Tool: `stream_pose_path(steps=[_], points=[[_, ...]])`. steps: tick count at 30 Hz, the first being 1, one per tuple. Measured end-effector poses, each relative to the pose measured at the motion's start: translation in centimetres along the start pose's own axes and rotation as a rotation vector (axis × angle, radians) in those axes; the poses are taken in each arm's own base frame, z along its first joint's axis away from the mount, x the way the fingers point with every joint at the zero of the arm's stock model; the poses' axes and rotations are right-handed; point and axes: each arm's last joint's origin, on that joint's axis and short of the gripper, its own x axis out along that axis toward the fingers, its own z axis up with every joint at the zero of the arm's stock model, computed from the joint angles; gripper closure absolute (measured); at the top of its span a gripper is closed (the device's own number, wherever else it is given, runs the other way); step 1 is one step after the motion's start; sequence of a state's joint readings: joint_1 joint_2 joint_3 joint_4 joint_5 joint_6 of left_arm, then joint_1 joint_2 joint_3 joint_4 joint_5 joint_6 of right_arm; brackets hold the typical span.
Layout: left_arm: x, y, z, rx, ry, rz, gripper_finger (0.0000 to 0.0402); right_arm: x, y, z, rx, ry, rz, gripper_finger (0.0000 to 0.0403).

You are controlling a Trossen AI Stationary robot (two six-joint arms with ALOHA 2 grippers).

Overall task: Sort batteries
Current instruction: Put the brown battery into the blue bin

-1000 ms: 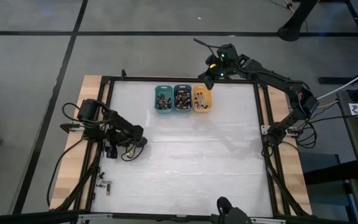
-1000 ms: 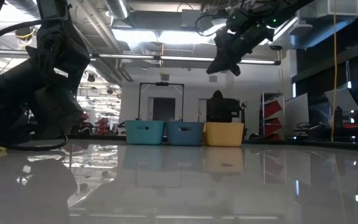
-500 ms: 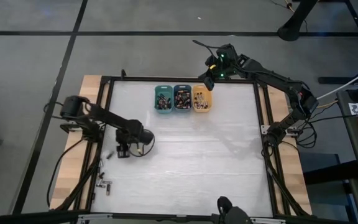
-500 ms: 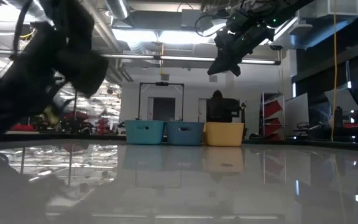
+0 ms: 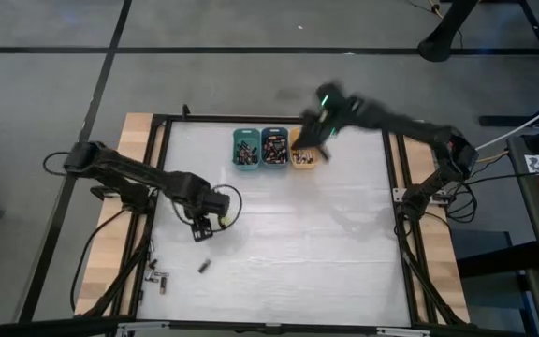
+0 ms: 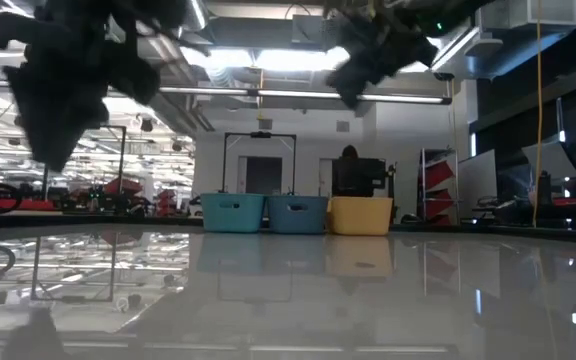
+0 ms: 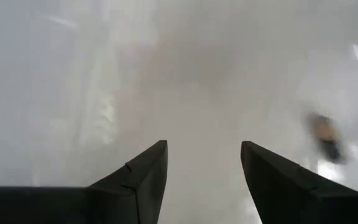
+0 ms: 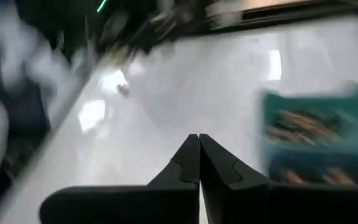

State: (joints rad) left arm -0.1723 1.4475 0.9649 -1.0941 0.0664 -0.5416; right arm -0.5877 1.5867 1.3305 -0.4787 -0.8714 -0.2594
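The left gripper (image 5: 199, 227) is hanging over the white tabletop (image 5: 344, 243) near its left edge, its two dark fingers (image 7: 143, 175) spread apart with nothing between them. Just beyond it, nearer the front edge, one small dark cylindrical battery (image 5: 204, 267) is lying loose on the white surface; in the left wrist view it is showing only as a dark smudge (image 7: 325, 135) off to one side of the fingers, not between them.

Over at the back edge, three small rounded plastic bins are sitting in a row, teal (image 5: 245, 148), blue (image 5: 275, 147) and orange (image 5: 304, 154), each holding a jumble of cells. The right gripper (image 5: 313, 131) is hovering above the orange one, fingers pressed tight together and empty.

That loose cell is looking light, rigid and smooth, so it is likely to roll or squirt away; pinching it across the middle of its barrel seems safest.

Which type it is cannot be made out. The low view is missing it altogether, and more small bits (image 5: 155, 276) off the front-left corner are too tiny to name.
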Motion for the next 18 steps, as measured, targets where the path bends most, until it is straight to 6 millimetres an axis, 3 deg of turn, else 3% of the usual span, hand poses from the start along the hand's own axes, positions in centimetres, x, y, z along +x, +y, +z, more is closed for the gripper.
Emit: stream_pose_path(steps=[4,6,9,12,18], points=[[-1.7,0.5,-0.6,-0.176,-0.197,0.063,0.0206,5.7,2.3,-1.1,-0.225,0.146,-0.164,0.0403],[-2.3,0.7,-0.7,-0.27,-0.255,0.053,0.0206,7.0,2.1,-2.2,-0.156,0.214,-0.143,0.0403],[-3.2,-0.6,-0.6,-0.233,-0.369,-0.074,0.0214,7.8,2.3,-4.2,0.06,0.283,0.068,0.0403],[-3.9,-2.5,-0.9,-0.063,-0.458,-0.166,0.0229,7.8,3.6,-5.3,0.135,0.374,0.019,0.0403],[-3.5,-4.1,-2.1,0.108,-0.47,-0.122,0.026,4.2,9.2,-2.3,0.196,0.291,-0.215,0.0403]])
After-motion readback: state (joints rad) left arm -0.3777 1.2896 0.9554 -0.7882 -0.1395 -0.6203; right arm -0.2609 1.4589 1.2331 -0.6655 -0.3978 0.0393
